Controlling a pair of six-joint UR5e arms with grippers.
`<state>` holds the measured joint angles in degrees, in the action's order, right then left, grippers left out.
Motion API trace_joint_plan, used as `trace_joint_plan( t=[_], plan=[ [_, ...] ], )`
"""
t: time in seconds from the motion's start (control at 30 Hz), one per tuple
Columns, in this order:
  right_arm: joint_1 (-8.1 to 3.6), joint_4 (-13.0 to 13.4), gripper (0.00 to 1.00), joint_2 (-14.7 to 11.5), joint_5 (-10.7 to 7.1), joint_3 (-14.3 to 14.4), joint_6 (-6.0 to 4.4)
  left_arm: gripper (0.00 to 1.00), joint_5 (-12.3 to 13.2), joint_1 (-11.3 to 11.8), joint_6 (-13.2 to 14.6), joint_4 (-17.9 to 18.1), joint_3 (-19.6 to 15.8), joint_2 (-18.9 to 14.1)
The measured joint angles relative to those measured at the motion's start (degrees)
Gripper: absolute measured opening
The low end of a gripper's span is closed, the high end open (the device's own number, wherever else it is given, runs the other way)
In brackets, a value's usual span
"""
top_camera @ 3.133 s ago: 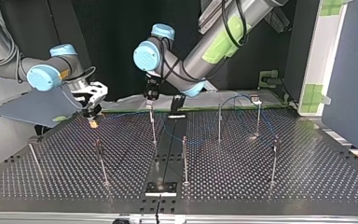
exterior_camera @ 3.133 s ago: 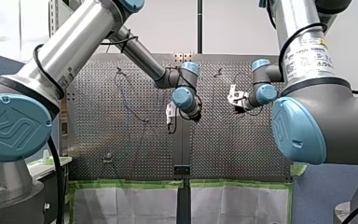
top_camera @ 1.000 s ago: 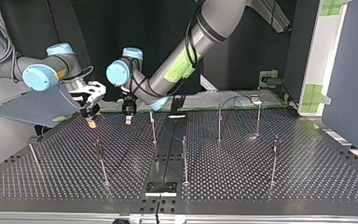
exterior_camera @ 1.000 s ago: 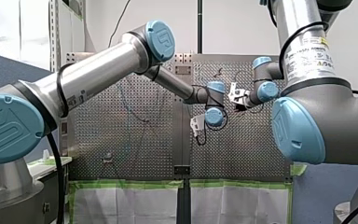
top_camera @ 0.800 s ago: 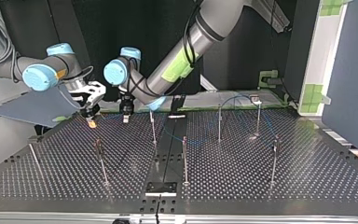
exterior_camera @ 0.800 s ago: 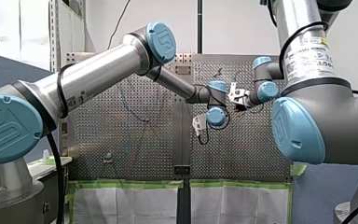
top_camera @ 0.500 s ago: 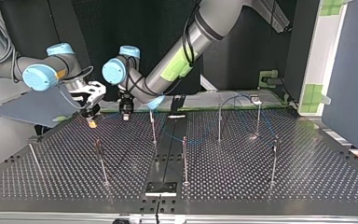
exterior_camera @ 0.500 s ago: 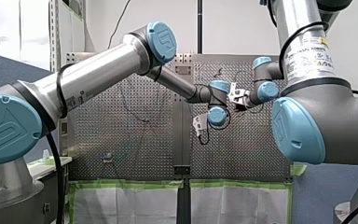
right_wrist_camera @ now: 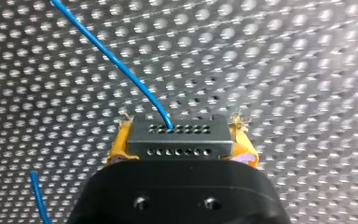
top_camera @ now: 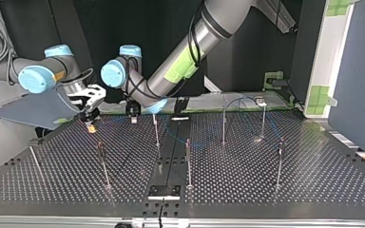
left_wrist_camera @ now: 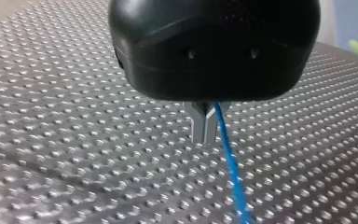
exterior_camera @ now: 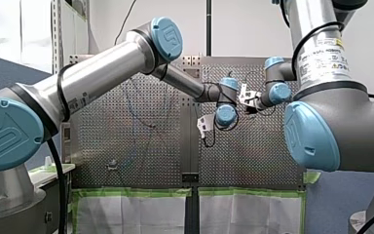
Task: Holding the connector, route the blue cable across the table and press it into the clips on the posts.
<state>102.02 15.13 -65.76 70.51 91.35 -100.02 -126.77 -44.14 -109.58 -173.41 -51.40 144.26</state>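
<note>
Perforated metal table (top_camera: 266, 186) carries thin upright posts (top_camera: 156, 129); both arms work at its edge on the arms' side, toward the top view's left corner. Right gripper (top_camera: 91, 122): yellow pads (right_wrist_camera: 243, 147) pinch the connector (right_wrist_camera: 177, 139) at its two ends, low over the table. Left gripper (left_wrist_camera: 204, 136): metal fingers (left_wrist_camera: 198, 125) pressed together on the cable (left_wrist_camera: 229, 168), near the right gripper and the first post. Beyond the left gripper the cable runs toward the table's middle and arches between two posts in the other half. The clips are too small to make out. Judged step: lead the cable to the nearest post and seat it. Use the connector as a fixed anchor. Take out slack without hard pulling. Bring the cable square over the clips, then press straight down. A sideways tug could bend a post or unseat cable elsewhere.
</note>
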Motion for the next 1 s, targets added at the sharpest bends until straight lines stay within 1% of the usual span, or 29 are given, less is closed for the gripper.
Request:
trace_joint_plan(
  t=[0.07, 0.17, 0.23, 0.33, 0.47, 0.6, 0.73, 0.87, 1.0],
  plan=[
    [-0.03, 0.0, 0.0, -0.7, -0.04, -0.1, -0.23, 0.0, -0.1, -0.1, 0.0, -0.4, 0.0, -0.8],
    [-0.09, 0.1, 0.0, -2.0, -0.48, -0.4, -0.93, 0.0, -0.2, -0.4, 0.1, -0.7, 0.0, -2.1],
    [-0.14, 0.0, 0.0, -2.9, -1.18, -0.8, -1.51, 0.0, -0.2, -0.5, 0.1, -0.9, 0.0, -2.8],
    [-0.17, -0.5, 0.0, -4.5, -2.33, -1.8, -2.05, 0.0, -0.2, -0.6, 0.2, -1.4, -0.1, -3.9],
    [-0.19, -1.5, 0.0, -6.3, -3.12, -2.8, -2.24, 0.0, -0.3, -0.9, 0.3, -1.7, -0.1, -5.6],
    [-0.2, -3.4, 0.0, -8.0, -3.51, -3.6, -2.22, 0.0, -0.3, -1.0, 0.7, -1.8, -0.1, -7.1],
    [-0.2, -4.3, 0.0, -8.8, -3.67, -4.0, -2.4, 0.0, -0.5, -1.0, 1.0, -1.9, -0.1, -8.4],
    [-0.21, -4.9, 0.0, -9.0, -3.77, -4.3, -2.66, 0.0, -1.5, -1.0, 1.3, -2.1, -0.1, -9.6],
    [-0.29, -5.6, 0.0, -9.7, -3.92, -4.5, -2.95, 0.0, -2.0, -1.1, 1.4, -2.2, -0.1, -10.4]
  ],
)
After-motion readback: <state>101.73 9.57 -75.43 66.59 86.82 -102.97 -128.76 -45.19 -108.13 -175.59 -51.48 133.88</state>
